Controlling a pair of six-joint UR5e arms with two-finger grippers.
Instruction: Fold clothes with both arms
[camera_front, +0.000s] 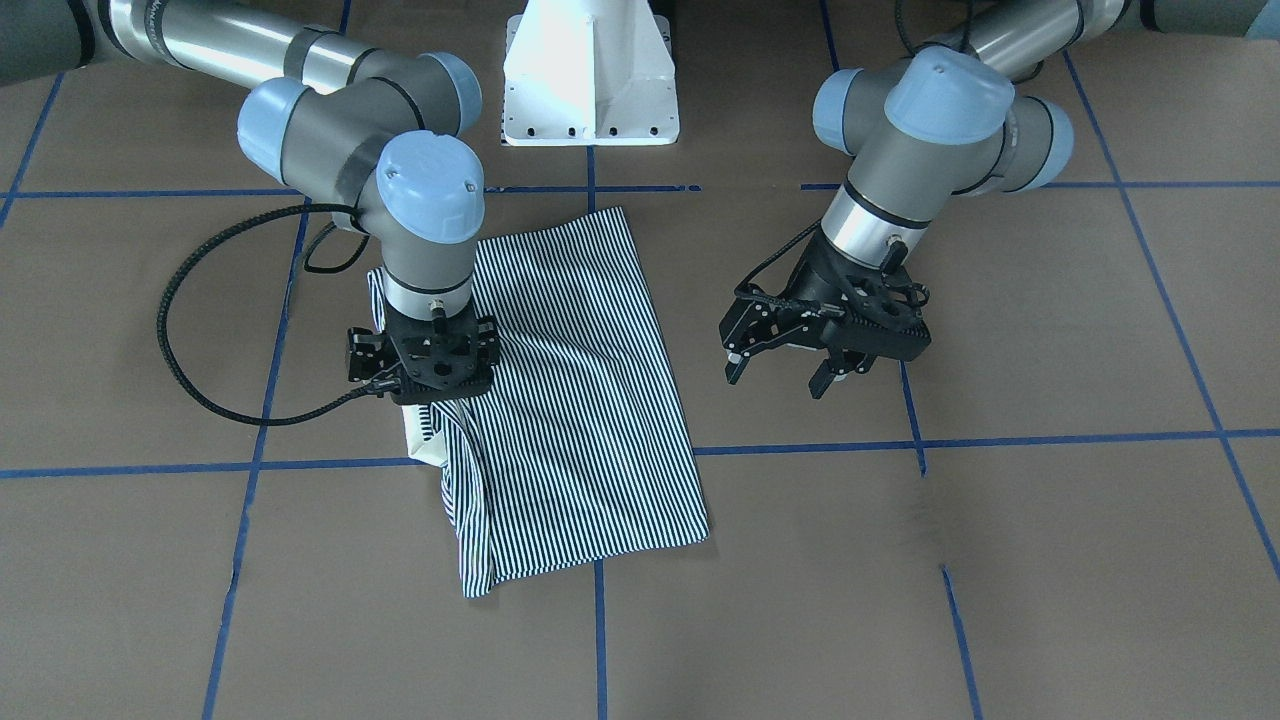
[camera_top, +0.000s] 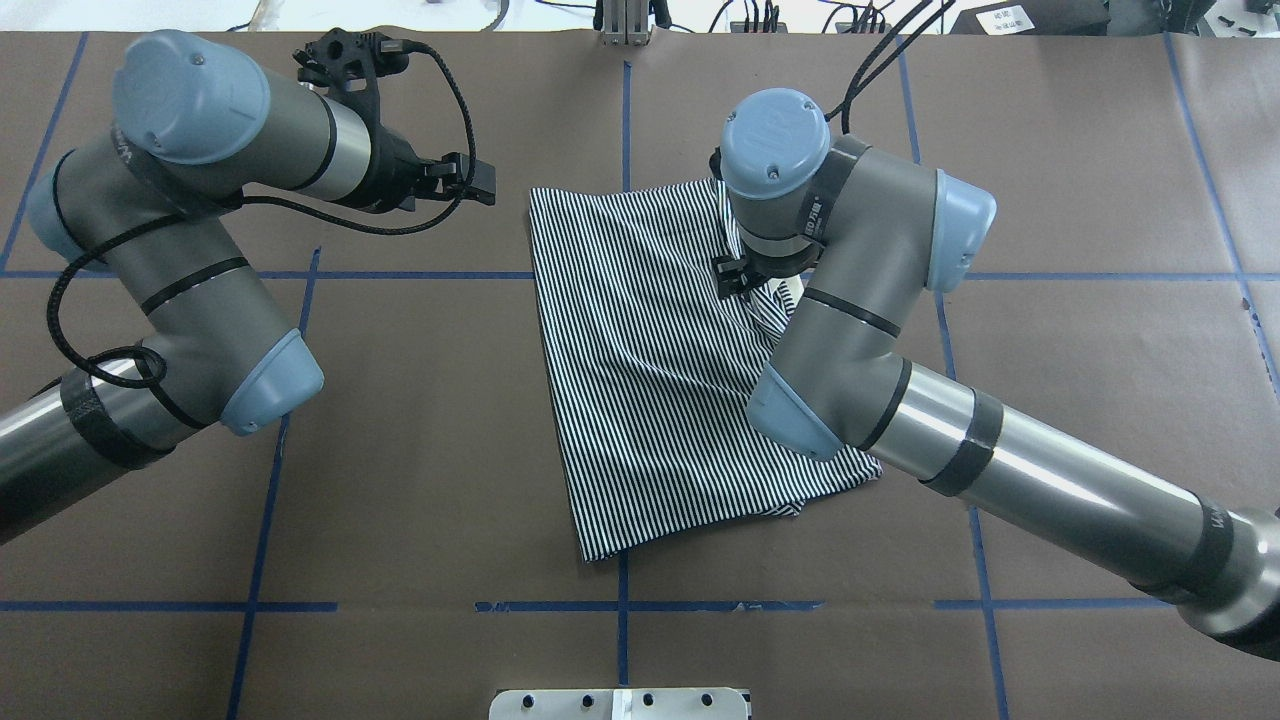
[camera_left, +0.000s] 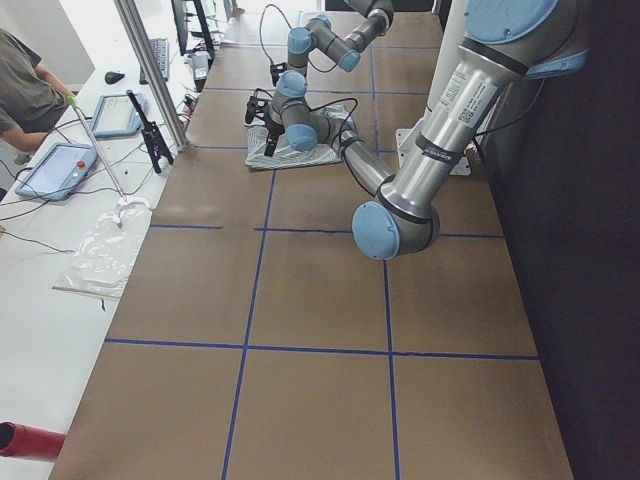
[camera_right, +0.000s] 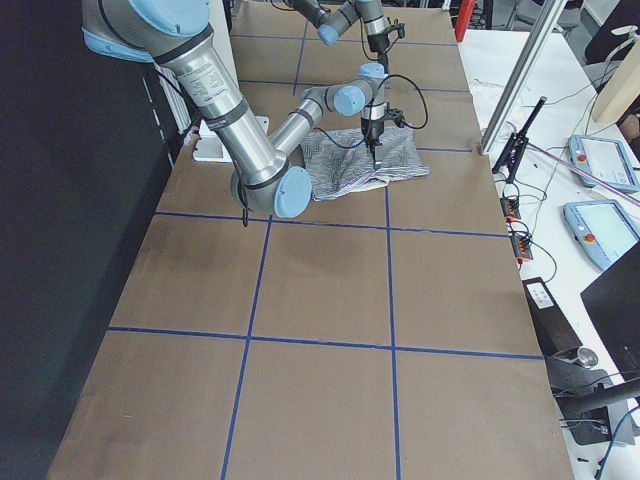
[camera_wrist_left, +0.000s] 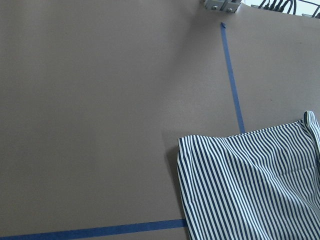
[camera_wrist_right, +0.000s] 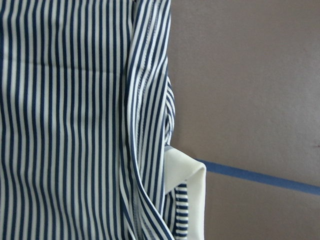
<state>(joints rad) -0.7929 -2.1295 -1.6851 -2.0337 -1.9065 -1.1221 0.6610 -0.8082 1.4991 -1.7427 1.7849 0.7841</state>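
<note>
Across the whole scene, a brown-covered table (camera_front: 1050, 560) carries a grid of blue tape lines (camera_front: 1000, 440). Over it reach the two grey arms with light blue caps. The right arm (camera_top: 860, 330) stretches over the cloth, while the left arm (camera_top: 190, 290) bends back on itself well to the side of it.

At the table's middle, in front of the white pedestal base (camera_front: 590, 80), lies the striped polo shirt (camera_front: 590, 400). It is folded into a rough rectangle, flat on the paper, with loose layers bunched along the edge on the robot's right.

The left gripper (camera_front: 778, 378) hangs above bare table beside the shirt, apart from it, with its jaws spread wide and nothing between them. The right gripper (camera_front: 430, 380) points straight down onto the bunched edge of the shirt. Its fingers are hidden under its own body, so I cannot tell whether they pinch the cloth or stand apart.

A corner of the plain cream collar (camera_wrist_right: 187, 172) pokes out from under the striped layers at that same edge, just beside a tape line.
</note>
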